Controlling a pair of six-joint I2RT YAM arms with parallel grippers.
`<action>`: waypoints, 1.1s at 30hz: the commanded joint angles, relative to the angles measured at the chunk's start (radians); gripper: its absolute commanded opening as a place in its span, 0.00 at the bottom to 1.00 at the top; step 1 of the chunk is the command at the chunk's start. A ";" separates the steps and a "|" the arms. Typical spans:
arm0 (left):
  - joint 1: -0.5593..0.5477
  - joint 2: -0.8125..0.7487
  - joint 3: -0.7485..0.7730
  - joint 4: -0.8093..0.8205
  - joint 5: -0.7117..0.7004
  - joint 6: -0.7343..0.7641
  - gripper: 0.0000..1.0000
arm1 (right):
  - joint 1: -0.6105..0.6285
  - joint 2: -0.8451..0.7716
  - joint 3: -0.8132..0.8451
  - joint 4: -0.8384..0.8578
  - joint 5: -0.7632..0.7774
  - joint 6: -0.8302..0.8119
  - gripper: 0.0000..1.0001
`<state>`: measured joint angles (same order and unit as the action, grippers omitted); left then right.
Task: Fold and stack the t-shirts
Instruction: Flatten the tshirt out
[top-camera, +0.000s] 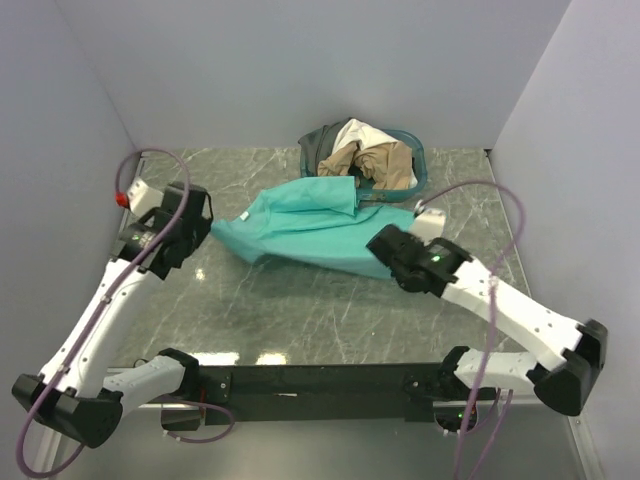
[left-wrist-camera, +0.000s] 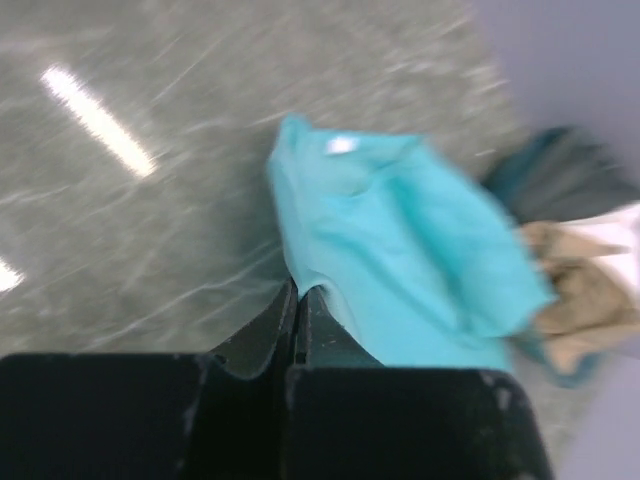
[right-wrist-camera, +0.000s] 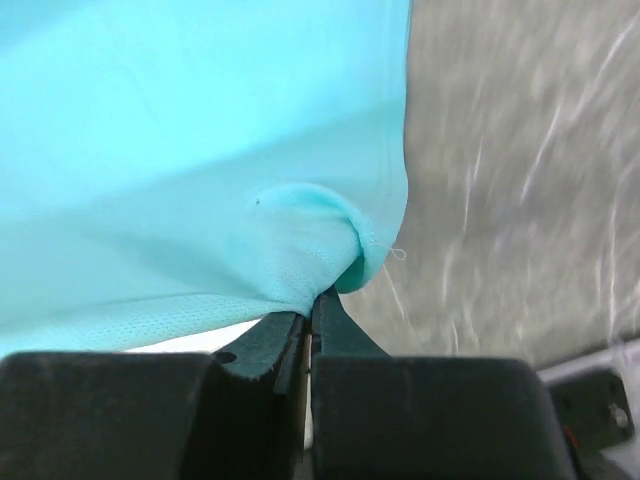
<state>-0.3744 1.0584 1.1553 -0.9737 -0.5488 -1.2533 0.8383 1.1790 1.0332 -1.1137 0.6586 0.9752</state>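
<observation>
Seemingly the laying-out step: right gripper (right-wrist-camera: 312, 300) pinching a hem corner of the bright teal-green cloth t-shirt (top-camera: 300, 225), rumpled on the grey marble table (top-camera: 300, 315) just before the oval teal-blue plastic basket (top-camera: 419, 165). Left gripper (left-wrist-camera: 297, 295) pressed together at the opposite edge, hold on cloth unclear. Next probably calls for drawing the 2 corners apart to flatten it.

- The teal-green t-shirt (top-camera: 310, 230) lies unfolded and rumpled across the middle of the grey marbled table (top-camera: 300, 320). Its far edge reaches the near rim of the teal-blue basket (top-camera: 420, 165).
- Its right-hand hem is bunched into a small pucker, pinched between the closed fingers of the right gripper (right-wrist-camera: 312, 300) — my right wrist view shows this clearly.
- The cream-white t-shirt (top-camera: 358, 133) sits crumpled on top of the heap in the basket, toward the back.
- The tan-beige t-shirt (top-camera: 385, 160) is wadded just in front of it.
- The dark grey t-shirt (top-camera: 320, 145) is on the heap's left side — I see it only partly.
</observation>
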 joint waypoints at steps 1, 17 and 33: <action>0.003 -0.014 0.180 0.059 -0.066 0.057 0.01 | -0.047 -0.084 0.161 -0.055 0.248 -0.050 0.00; 0.003 -0.150 0.774 0.378 0.139 0.423 0.01 | -0.084 -0.292 0.861 0.178 -0.002 -0.751 0.00; 0.020 -0.238 0.830 0.494 0.172 0.523 0.01 | -0.085 -0.334 0.970 0.204 -0.332 -0.782 0.00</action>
<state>-0.3691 0.8196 2.0163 -0.5545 -0.2600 -0.7731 0.7612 0.8593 2.0434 -0.9451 0.2672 0.1921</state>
